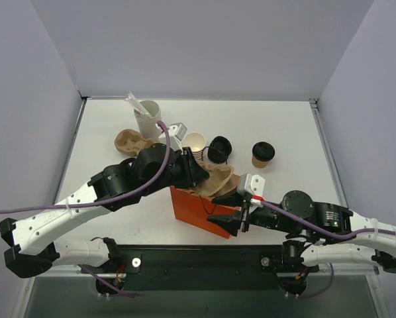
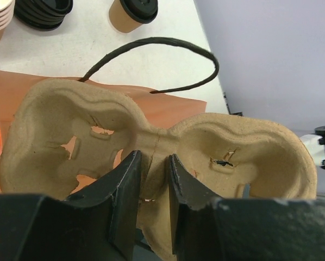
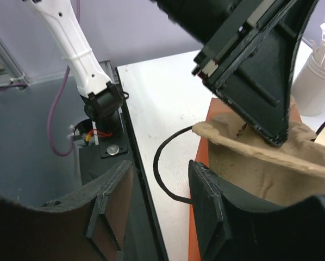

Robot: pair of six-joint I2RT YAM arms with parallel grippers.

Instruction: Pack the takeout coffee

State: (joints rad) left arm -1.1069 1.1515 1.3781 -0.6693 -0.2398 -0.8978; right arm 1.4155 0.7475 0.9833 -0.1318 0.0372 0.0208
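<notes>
We pinch the cup carrier mid-ridge in our left fingers, level for the orange bag; our right fingers stand half-open, empty.

Orange bag: top blocked by the pulp tray and left gripper.
Takeout coffee: open table on its right, black lids near its left.

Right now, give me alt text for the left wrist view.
The left jaws pinch the middle bridge of a tan pulp cup carrier lying over an orange paper bag with a black cord handle. Beyond, on the white table, stand a lidded coffee cup and a stack of black lids.
</notes>
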